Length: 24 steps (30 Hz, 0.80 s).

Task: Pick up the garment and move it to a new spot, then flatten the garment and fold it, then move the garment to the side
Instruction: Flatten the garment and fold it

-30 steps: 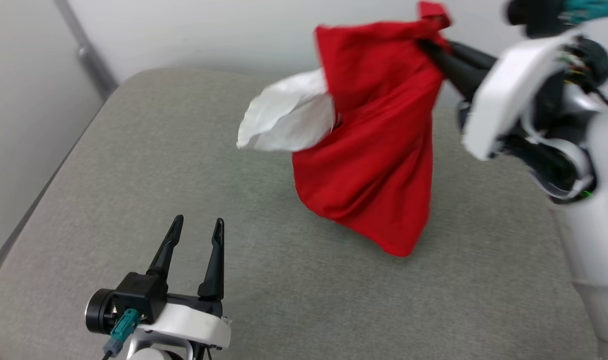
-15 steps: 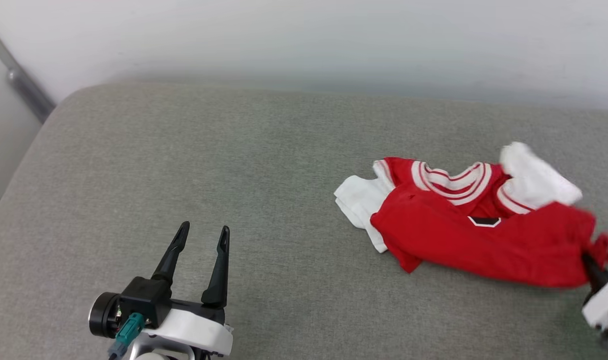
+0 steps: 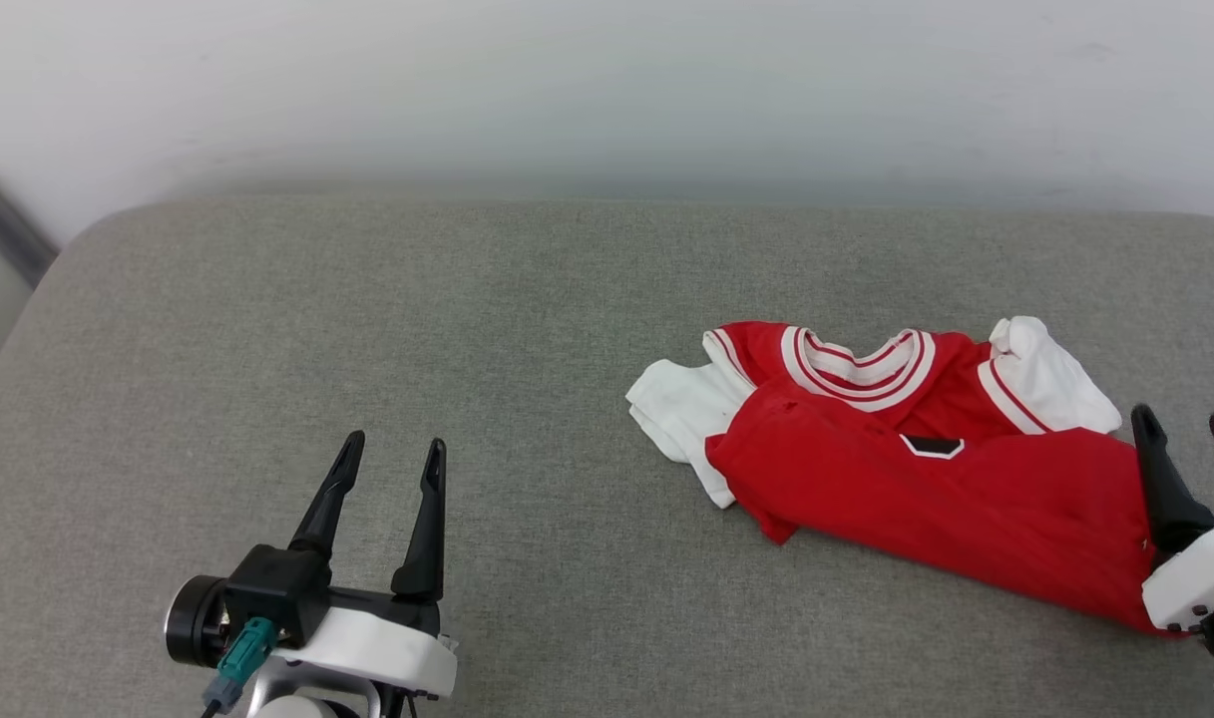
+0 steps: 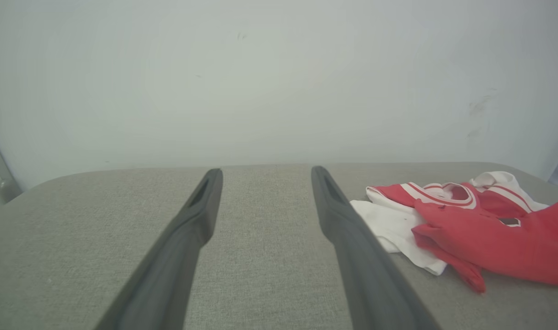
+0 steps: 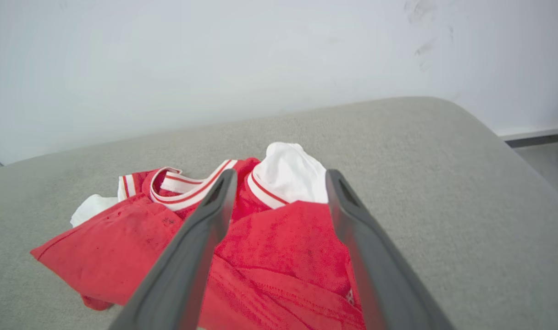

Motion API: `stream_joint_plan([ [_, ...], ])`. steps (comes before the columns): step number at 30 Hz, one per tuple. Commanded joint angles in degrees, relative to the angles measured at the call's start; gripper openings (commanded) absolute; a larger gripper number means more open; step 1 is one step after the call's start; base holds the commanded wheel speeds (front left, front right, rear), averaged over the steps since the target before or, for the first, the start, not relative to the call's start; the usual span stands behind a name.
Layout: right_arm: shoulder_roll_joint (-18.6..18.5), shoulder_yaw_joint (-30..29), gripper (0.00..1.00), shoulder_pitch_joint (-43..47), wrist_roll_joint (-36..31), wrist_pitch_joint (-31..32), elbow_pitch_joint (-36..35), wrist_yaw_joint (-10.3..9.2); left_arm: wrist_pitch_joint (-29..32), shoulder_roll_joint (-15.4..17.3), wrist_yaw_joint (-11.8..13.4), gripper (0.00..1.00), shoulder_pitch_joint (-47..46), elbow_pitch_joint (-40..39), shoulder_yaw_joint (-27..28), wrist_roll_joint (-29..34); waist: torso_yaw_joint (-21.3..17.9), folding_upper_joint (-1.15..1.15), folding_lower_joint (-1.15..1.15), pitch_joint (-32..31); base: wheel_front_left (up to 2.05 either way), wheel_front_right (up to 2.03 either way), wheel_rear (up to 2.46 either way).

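The garment [image 3: 926, 489] lies crumpled on the grey cushion [image 3: 527, 329], right of centre. It is a red jersey with white sleeves, a striped collar and a small black patch. My right gripper [image 3: 1183, 427] stands open at the garment's right end, its fingers over the red cloth with nothing pinched. In the right wrist view the right gripper [image 5: 279, 178] frames the garment [image 5: 279, 247] and one white sleeve. My left gripper [image 3: 391, 449] hangs open at the lower left, well away from the cloth. In the left wrist view the left gripper [image 4: 265, 174] is open, and the garment [image 4: 485, 238] lies to its right.
A pale wall [image 3: 607, 90] rises behind the cushion. The cushion's rounded left corner [image 3: 78, 239] borders a grey upright rail [image 3: 3, 234]. In the right wrist view the cushion's right edge [image 5: 512, 137] drops to the floor. Bare cushion stretches across the left and middle.
My right gripper carried the hanging garment down onto the cushion, then opened and let it go. The head view shifted as the camera moved. The left gripper stayed open.
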Motion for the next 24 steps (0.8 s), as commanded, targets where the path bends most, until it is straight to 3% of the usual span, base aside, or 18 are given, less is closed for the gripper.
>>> stream_joint_plan([
  [1, -1.58, 2.11, 1.0, 0.64, 0.2, -3.57, -2.97, -0.01, -0.15, -0.01, -0.11, 1.0, -0.8, -0.58, 0.15, -0.4, -0.34, 0.0, 0.0, -0.49, 0.0, 0.0, 0.0],
  [6, -2.75, 5.78, 1.0, 2.3, -0.71, -11.52, -9.33, -0.02, -0.15, -0.19, -0.09, 1.0, -1.21, -1.31, -0.02, -0.85, -0.62, 0.0, 0.0, -0.79, 0.0, 0.0, 0.0],
  [9, -0.46, 7.36, 1.0, 4.84, -2.32, -18.72, -13.87, -0.02, -0.15, -0.39, -0.1, 1.0, -1.27, -1.86, -0.44, -1.59, -0.81, 0.0, 0.0, -0.62, 0.0, 0.0, 0.0],
  [16, 2.48, 8.49, 1.0, 6.85, -4.56, -24.43, -15.2, -0.02, -0.15, 0.21, -0.11, 1.0, -1.48, -1.54, -2.14, -2.43, -1.62, 0.0, 0.0, 0.08, 0.0, 0.0, 0.0],
  [20, 3.04, 8.6, 1.0, 5.67, -5.53, -25.3, -15.32, -0.02, -0.11, 2.52, -0.12, 1.0, -3.85, -0.48, -5.62, -3.98, -2.52, 0.0, 0.0, 1.14, 0.0, 0.0, 0.0],
  [24, 3.38, 7.81, 1.0, 4.43, -6.49, -25.44, -16.11, -0.02, 3.78, 7.32, -0.11, 1.0, -10.16, 0.3, -11.18, -5.58, -3.67, 0.0, 0.0, 3.01, 0.0, 0.0, 0.0],
])
